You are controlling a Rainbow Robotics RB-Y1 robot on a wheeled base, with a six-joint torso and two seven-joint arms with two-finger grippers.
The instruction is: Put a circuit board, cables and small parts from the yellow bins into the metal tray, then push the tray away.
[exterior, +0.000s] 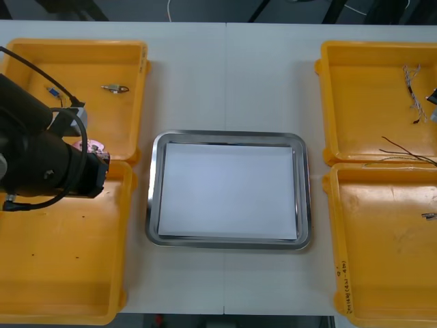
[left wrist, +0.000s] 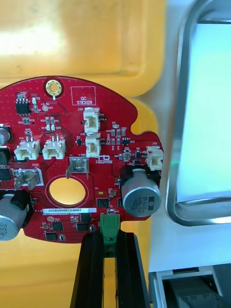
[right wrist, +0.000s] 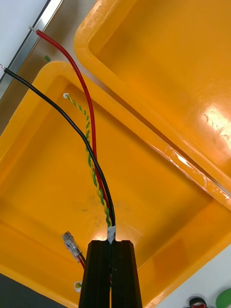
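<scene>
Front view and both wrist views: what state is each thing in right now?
metal tray, white inside, nothing in it yet.
circuit board, held by its green connector, beside the tray.
left pincer, shut on circuit board, above the left bins.
cables, red, black and twisted, gripped at one end, over a yellow bin.
right pincer, shut on cables.
far left bin, holds a small metal part.
far right bin, holds loose cables.

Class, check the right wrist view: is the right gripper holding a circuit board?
No, the right gripper is shut on a bundle of cables: red, black and twisted yellow-green.
</scene>
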